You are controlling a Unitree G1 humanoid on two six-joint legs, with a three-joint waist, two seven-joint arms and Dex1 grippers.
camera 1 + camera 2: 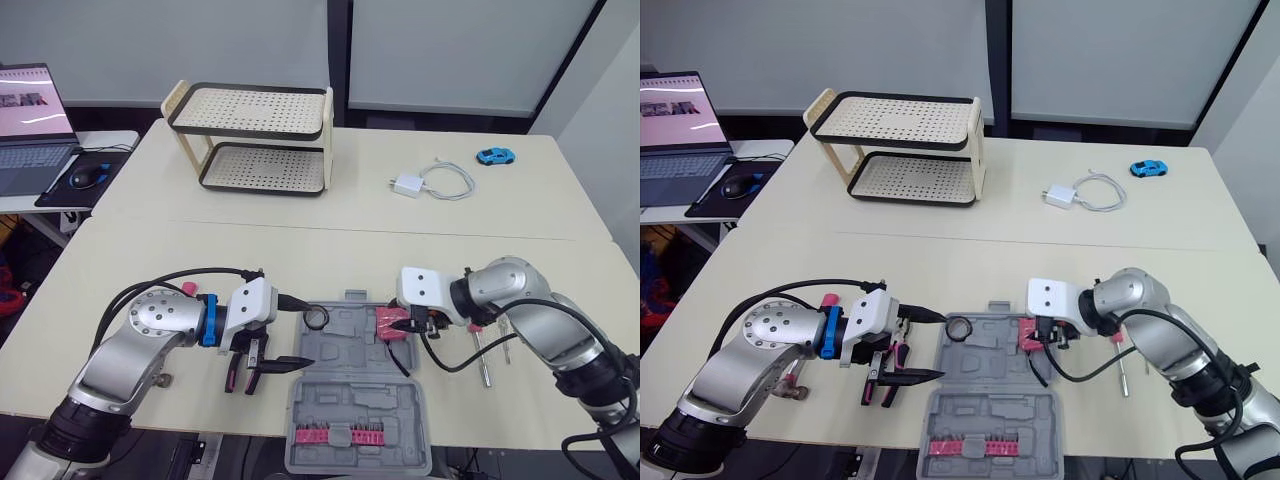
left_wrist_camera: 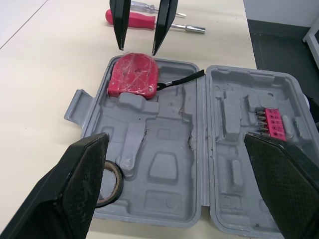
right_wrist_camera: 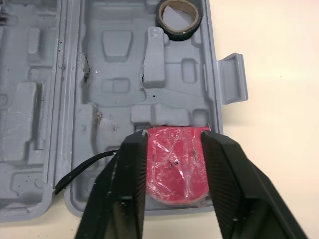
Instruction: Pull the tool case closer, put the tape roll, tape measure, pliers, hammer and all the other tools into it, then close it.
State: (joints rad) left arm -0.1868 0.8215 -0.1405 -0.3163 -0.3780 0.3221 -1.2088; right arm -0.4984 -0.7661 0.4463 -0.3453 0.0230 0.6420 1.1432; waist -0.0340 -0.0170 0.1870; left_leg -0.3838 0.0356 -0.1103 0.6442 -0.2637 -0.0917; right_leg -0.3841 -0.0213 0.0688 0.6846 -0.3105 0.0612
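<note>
Tape measure: red and squarish, wrapped in crinkled clear film with a black strap trailing, set at the right end of the tool case's tray.
Handling: probably hard, compact and fairly weighty, and the film looks slick. It is best pinched across its flat sides.
Right gripper: fingers part shut just above the tape measure.
Tool case: grey, lying open at the near edge of the tabletop.
Tape roll: in the tray's far left corner.
Left gripper: fingers spread wide and empty, at the case's left edge.
Pliers: pink-handled, on the tabletop under that wrist.
</note>
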